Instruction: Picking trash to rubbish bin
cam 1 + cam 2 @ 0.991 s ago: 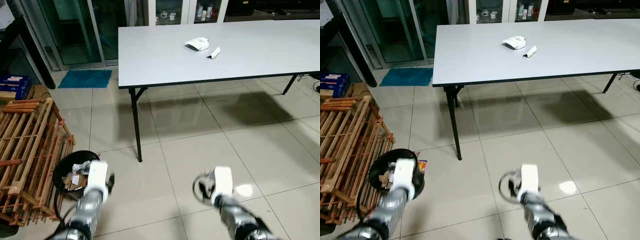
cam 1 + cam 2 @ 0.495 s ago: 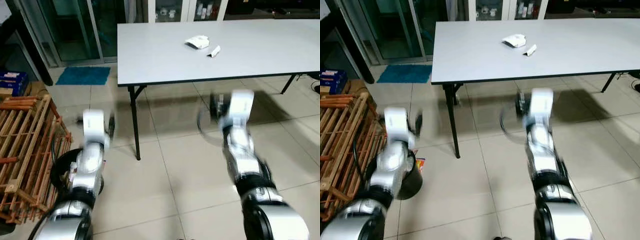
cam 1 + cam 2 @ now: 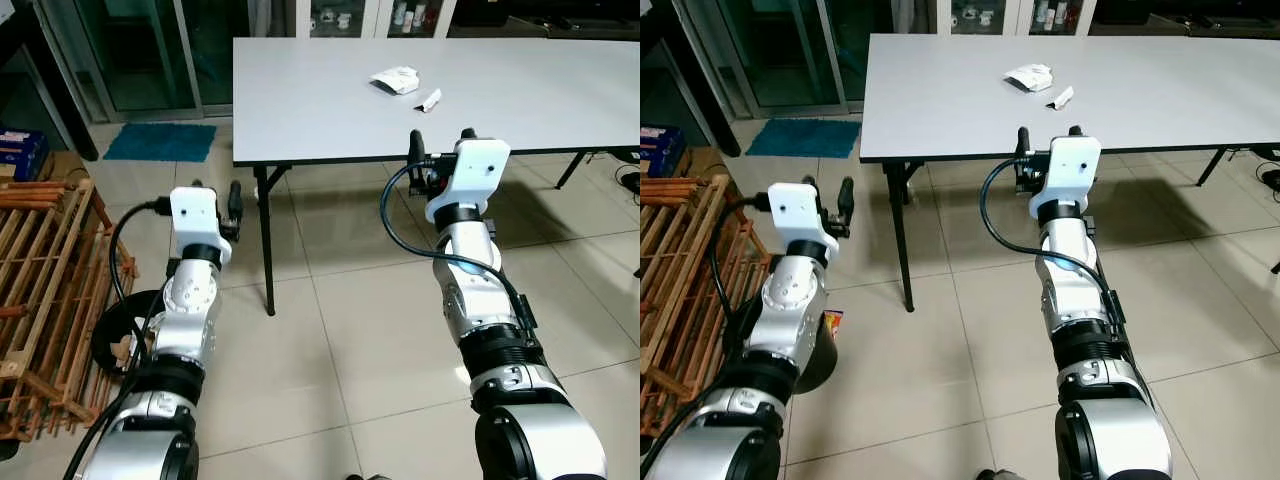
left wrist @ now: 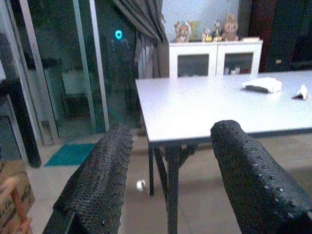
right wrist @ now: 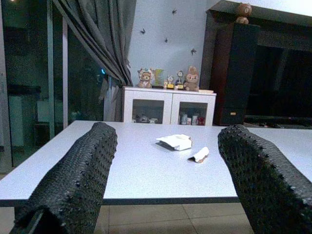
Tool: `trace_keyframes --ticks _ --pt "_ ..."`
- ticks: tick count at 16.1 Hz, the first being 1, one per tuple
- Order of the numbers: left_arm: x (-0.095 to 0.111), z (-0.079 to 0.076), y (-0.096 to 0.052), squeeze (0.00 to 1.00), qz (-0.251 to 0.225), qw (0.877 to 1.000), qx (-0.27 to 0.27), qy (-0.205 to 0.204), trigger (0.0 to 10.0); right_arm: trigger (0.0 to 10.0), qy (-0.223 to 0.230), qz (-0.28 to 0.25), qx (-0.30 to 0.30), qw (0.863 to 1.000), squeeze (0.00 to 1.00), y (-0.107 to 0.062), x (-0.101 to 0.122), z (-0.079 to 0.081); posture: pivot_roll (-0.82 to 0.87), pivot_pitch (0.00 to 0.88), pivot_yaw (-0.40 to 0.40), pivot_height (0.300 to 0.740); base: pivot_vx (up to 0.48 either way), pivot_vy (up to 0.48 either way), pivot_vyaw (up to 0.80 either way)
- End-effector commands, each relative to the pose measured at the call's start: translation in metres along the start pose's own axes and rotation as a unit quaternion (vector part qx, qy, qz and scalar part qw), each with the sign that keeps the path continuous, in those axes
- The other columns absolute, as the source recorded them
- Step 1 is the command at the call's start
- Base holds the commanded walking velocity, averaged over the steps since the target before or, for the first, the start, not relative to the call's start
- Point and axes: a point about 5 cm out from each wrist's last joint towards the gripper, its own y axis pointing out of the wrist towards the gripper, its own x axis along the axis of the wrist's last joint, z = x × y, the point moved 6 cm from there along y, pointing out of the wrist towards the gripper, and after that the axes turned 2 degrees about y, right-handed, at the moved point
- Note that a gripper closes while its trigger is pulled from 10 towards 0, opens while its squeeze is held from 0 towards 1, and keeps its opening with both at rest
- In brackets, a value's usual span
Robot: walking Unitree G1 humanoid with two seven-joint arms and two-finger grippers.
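A crumpled white packet point(image 3: 396, 80) and a small white scrap point(image 3: 429, 100) lie side by side on the long grey table point(image 3: 320, 110). The right wrist view shows the same packet point(image 5: 174, 142) and scrap point(image 5: 199, 155) beyond the fingers. My right gripper point(image 3: 441, 140) is raised at the table's near edge, open and empty, short of the trash. My left gripper point(image 3: 215, 190) is raised further left, beside the table leg, also open and empty. The black rubbish bin point(image 3: 118, 335) stands on the floor at the left, partly hidden by my left arm.
A wooden slatted rack point(image 3: 40, 290) stands right beside the bin. The black table leg point(image 3: 265, 240) is just right of my left gripper. A blue mat point(image 3: 160, 141) lies before the glass doors. A white cabinet point(image 5: 168, 105) stands behind the table.
Both arms have swung up from a little below the table top to above it, with the fingers now pointing towards the table. The view has shifted slightly.
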Motion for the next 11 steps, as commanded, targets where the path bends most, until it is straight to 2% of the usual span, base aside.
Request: trace_keyframes --ticks 1,3,7,11 --pt "0.003 -0.004 0.001 0.00 -0.003 1.000 -0.007 0.005 10.0 10.0 -0.002 -0.001 -0.004 1.000 0.00 0.000 0.002 -0.004 0.02 0.000 -0.055 0.740 0.000 0.000 0.00" --pt "0.013 -0.006 0.005 0.00 -0.013 1.000 -0.009 0.007 10.0 10.0 0.003 0.011 -0.006 1.000 0.00 -0.001 -0.002 -0.005 0.02 0.000 -0.058 0.740 0.000 0.000 0.00" --pt "0.014 -0.007 0.006 0.00 -0.009 1.000 -0.007 0.016 10.0 10.0 0.003 0.021 0.003 1.000 0.00 -0.001 -0.003 0.000 0.02 0.000 -0.057 0.740 0.000 -0.410 0.00" --pt "0.013 -0.006 0.005 0.00 -0.006 1.000 -0.005 0.014 10.0 10.0 0.006 0.031 0.009 0.999 0.00 -0.003 -0.007 0.004 0.02 0.000 -0.058 0.740 0.000 -0.457 0.77"
